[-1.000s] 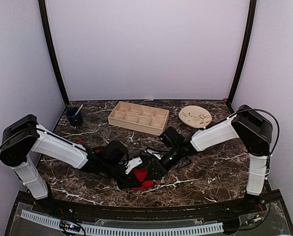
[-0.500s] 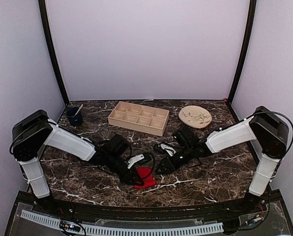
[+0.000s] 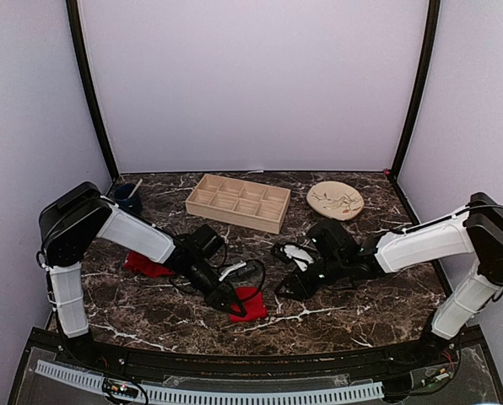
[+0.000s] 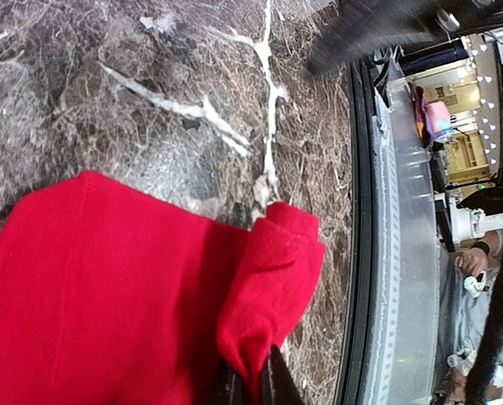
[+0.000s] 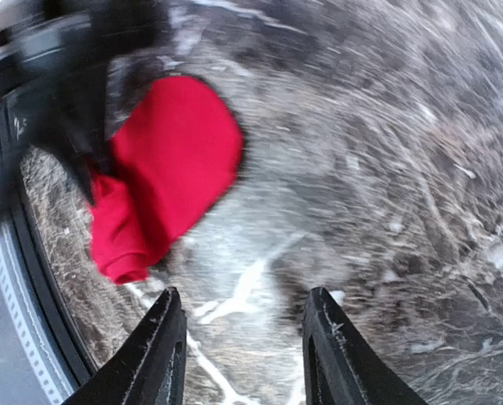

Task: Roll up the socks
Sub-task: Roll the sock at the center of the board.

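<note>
Now the right gripper (image 3: 286, 289), jaws apart and empty, is backing off rightward while the left gripper (image 4: 250, 385) is staying pinched on the folded sock (image 3: 251, 304) at the lower centre of the surface (image 3: 361, 308), and the second sock (image 3: 146, 265) is lying mid-left, probably unrolled, so the rolling is only half begun.

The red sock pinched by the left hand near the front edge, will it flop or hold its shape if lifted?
Probably floppy: the sock bunches into a soft fold where the left hand pinches it. Likely light, being thin cloth. Pushed, it would probably wrinkle, not roll: it lies flat on the table.
</note>
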Robot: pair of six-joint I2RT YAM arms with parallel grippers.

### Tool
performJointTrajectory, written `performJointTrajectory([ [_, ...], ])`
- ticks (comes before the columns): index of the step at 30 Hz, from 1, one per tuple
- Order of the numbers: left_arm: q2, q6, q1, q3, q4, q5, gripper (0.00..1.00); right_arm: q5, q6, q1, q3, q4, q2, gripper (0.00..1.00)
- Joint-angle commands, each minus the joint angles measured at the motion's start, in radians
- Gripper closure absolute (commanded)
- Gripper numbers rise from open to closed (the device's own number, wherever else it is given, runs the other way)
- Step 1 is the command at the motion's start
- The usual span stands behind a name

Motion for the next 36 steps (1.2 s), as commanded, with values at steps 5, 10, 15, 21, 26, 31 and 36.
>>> performJointTrajectory([
  [5,0.096,0.063,0.032,0.044,-0.211,0.024,1.0,0.167,-0.108,0.168,-0.002,0.028,-0.064,0.56],
  [10,0.121,0.078,0.045,0.059,-0.245,0.052,1.0,0.215,-0.154,0.245,0.003,0.021,-0.08,0.56],
  [15,0.14,0.097,0.056,0.077,-0.283,0.067,1.0,0.26,-0.202,0.3,0.036,-0.007,-0.049,0.55],
  [21,0.156,0.122,0.059,0.091,-0.319,0.074,1.0,0.281,-0.245,0.331,0.091,-0.023,-0.013,0.55],
  [26,0.166,0.132,0.059,0.099,-0.336,0.076,1.0,0.266,-0.273,0.338,0.136,-0.034,0.052,0.54],
  [31,0.177,0.146,0.061,0.111,-0.353,0.076,1.0,0.251,-0.29,0.343,0.168,-0.043,0.099,0.54],
  [36,0.187,0.162,0.063,0.119,-0.374,0.078,1.0,0.252,-0.307,0.343,0.188,-0.045,0.132,0.54],
])
